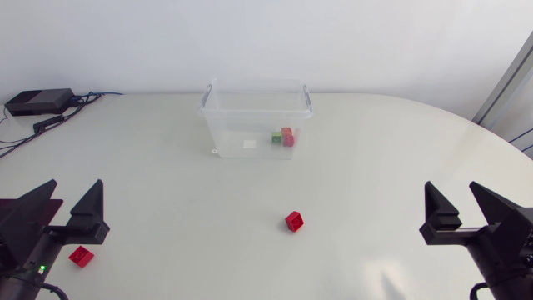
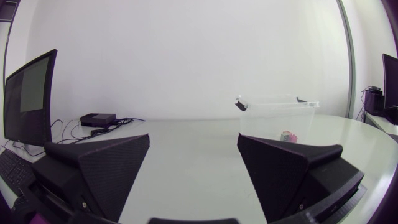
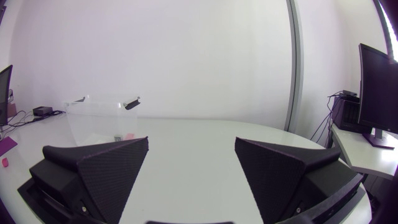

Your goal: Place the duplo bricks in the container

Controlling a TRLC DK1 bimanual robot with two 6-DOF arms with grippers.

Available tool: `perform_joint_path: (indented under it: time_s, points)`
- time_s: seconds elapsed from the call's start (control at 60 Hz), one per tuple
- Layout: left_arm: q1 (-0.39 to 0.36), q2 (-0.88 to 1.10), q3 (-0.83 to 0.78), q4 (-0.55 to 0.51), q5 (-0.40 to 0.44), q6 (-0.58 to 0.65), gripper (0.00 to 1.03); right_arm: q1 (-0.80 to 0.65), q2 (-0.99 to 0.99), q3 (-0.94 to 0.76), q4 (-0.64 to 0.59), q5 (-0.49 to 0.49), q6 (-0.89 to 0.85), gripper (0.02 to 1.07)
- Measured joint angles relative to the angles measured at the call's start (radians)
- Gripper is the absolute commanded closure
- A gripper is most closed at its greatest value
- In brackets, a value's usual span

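A clear plastic container (image 1: 254, 121) stands at the back middle of the table, with a green brick (image 1: 276, 137) and a red brick (image 1: 288, 136) inside it. One loose red brick (image 1: 294, 220) lies on the table in front of the container. Another red brick (image 1: 81, 256) lies at the front left, right beside my left arm. My left gripper (image 1: 75, 200) is open and holds nothing, and so is my right gripper (image 1: 456, 200) at the front right. In the left wrist view the container (image 2: 280, 115) stands far ahead of the open left gripper (image 2: 194, 155). In the right wrist view the container (image 3: 102, 112) is far ahead of the open right gripper (image 3: 191, 158).
A black box (image 1: 37, 102) with cables sits at the table's back left corner, also seen as a black box (image 2: 98, 118) in the left wrist view. Bare tabletop lies between both grippers and the container.
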Motion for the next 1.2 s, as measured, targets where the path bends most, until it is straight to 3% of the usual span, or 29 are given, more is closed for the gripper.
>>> perform_joint_path:
  time_s: [0.617,0.817,0.983,1.117,1.2]
  points:
    - [-0.009,0.0,0.0,0.001,0.0,-0.014,0.05,0.049,0.0,0.0,0.002,0.0,0.0,0.06]
    - [-0.029,0.0,0.018,-0.023,0.0,-0.014,0.07,0.087,0.0,0.0,0.063,0.008,0.0,0.06]
    - [-0.035,0.1,0.177,-0.106,0.0,-0.014,0.07,0.11,0.031,0.026,0.104,0.008,-0.004,0.06]
    - [-0.035,0.245,0.349,-0.186,0.0,-0.014,0.07,0.125,0.192,0.113,0.156,0.008,-0.004,0.06]
    - [-0.023,0.379,0.482,-0.293,0.0,-0.014,0.07,0.125,0.34,0.191,0.166,0.01,-0.002,0.06]
